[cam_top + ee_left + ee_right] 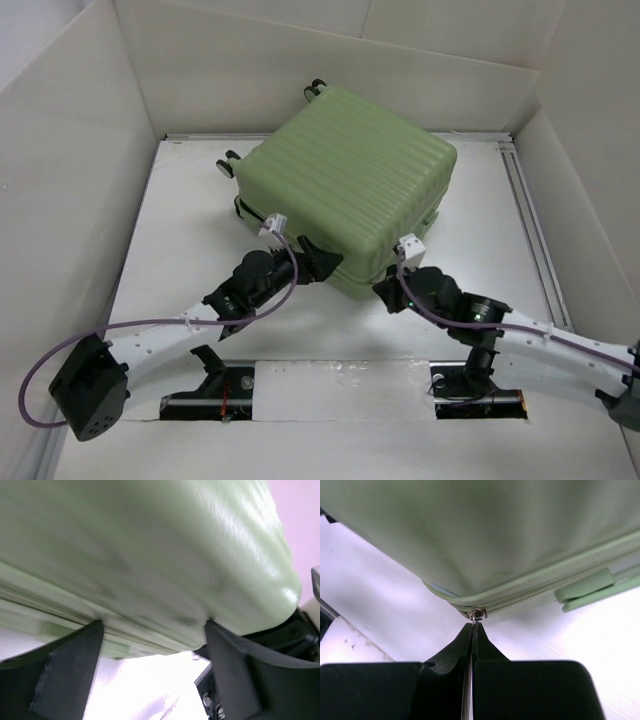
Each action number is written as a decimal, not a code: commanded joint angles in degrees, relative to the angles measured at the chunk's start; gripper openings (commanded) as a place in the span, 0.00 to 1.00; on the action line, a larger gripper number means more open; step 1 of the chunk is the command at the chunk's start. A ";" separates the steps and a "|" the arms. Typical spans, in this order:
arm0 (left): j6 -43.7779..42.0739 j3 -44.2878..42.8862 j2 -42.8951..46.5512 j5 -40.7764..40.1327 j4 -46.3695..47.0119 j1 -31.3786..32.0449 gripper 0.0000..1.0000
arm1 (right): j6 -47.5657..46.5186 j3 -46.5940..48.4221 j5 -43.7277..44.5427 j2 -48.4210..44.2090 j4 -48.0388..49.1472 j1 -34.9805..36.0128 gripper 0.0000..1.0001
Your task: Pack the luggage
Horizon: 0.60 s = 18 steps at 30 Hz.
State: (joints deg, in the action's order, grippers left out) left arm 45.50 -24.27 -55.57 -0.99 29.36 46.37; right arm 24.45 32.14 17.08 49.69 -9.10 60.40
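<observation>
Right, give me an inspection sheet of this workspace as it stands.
Surface: white table, no spills seen.
Job's things: the luggage is shut and lies flat, skewed to the table edges, with its caster wheels on the far left side.
Clutter: nothing seen.
Grippers: left gripper is open, its fingers spread against the case's near left edge. Right gripper is shut on the zipper pull at the near right corner.
Cables: a purple cable runs along each arm; the left one loops out past its base.
Surroundings: white walls on three sides and a metal rail along the right edge.
</observation>
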 commanded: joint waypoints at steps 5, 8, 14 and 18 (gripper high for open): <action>-2.95 -1.48 9.58 -9.17 -0.07 0.12 0.95 | 3.68 3.19 -8.63 -11.72 4.80 -7.57 0.00; -3.57 -2.01 17.76 -20.77 -8.16 0.12 0.98 | 3.68 2.66 -10.31 -9.80 4.80 -11.09 0.00; -2.52 -5.35 19.10 -21.88 -15.75 -4.45 0.87 | 2.36 3.89 -15.92 -6.72 7.69 -17.68 0.00; -3.22 -0.53 18.57 -7.47 -10.30 -3.40 0.52 | 1.83 4.77 -22.87 -4.87 7.70 -19.71 0.00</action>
State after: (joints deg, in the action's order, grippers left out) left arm 43.35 -27.18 -36.32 -18.02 17.15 42.06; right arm 27.00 32.97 -0.84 45.06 -10.41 41.95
